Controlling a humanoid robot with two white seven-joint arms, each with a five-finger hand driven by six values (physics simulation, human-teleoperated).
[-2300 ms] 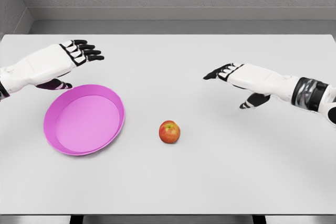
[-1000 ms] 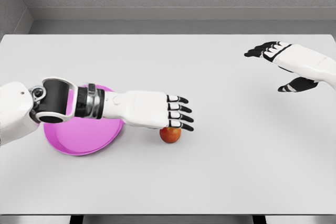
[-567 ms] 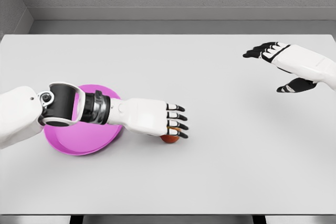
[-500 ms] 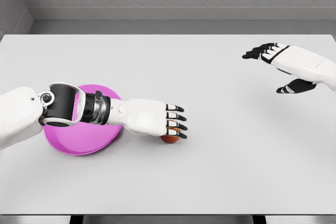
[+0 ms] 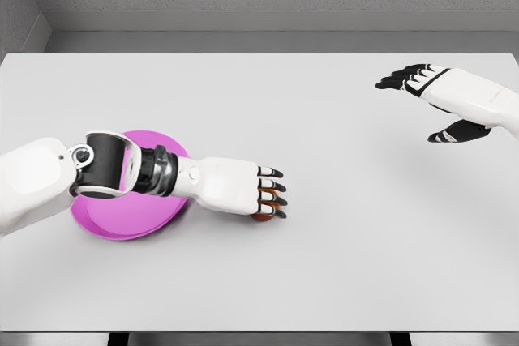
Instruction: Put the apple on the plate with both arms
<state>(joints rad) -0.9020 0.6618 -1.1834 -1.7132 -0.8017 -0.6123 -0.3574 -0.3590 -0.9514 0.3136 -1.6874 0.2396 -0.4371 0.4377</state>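
- I see a pale grey table (image 5: 324, 265) filling most of the view, with a grey wall behind its far edge and a strip of dark floor below the near edge.
- My left hand (image 5: 235, 188) lies low over the apple (image 5: 261, 216), fingers curved down around it; only a sliver of red-brown shows under the fingertips, so I cannot tell how firm the grip is.
- The apple sits on the table just right of the plate (image 5: 113, 228), not on it.
- My left forearm crosses the pink plate and hides much of it.
- My right hand (image 5: 442, 99) hovers at the far right, fingers spread and empty; its arm is cut off by the frame edge.
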